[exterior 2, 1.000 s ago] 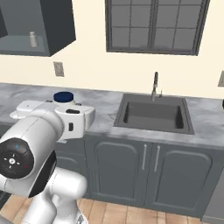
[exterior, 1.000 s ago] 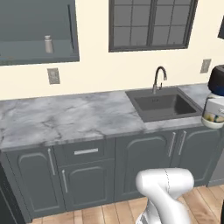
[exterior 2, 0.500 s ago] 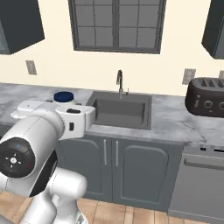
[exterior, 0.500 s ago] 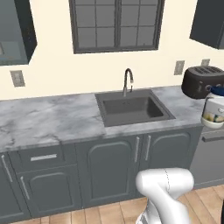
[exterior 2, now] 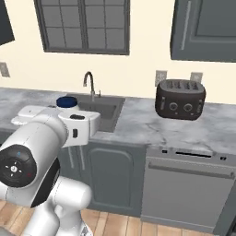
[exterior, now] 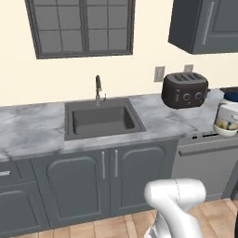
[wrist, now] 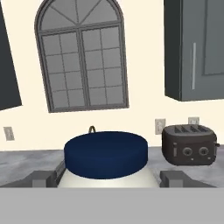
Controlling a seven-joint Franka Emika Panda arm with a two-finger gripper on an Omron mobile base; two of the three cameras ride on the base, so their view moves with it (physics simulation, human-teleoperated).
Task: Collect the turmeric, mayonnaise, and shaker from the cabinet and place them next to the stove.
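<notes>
- Whole scene has slid left across both base views over the last second: the camera rides the base, so the base is driving right along the counter, not the things moving.
- The open cabinet with the small shaker on its shelf has dropped out of frame; sink [exterior: 102, 120] now sits centre-left, toaster [exterior: 185, 90] has come in at right.
- Mayonnaise jar [wrist: 105, 161] rides along with the arm, blue lid up, seated between the two fingertips [wrist: 43, 178] in the hand view; also seen at the right edge of the left base view [exterior: 228, 116].
- Gripper [wrist: 105, 180] stands wide, jaws set on either side of the jar's body and holding it; spread unchanged through the drive.
- Meaning: this is the carry leg. Stove only just coming into sight; judging by the dishwasher front [exterior 2: 186, 184] under the toaster, it likely lies further right.
- Turmeric and shaker look still to be fetched.
</notes>
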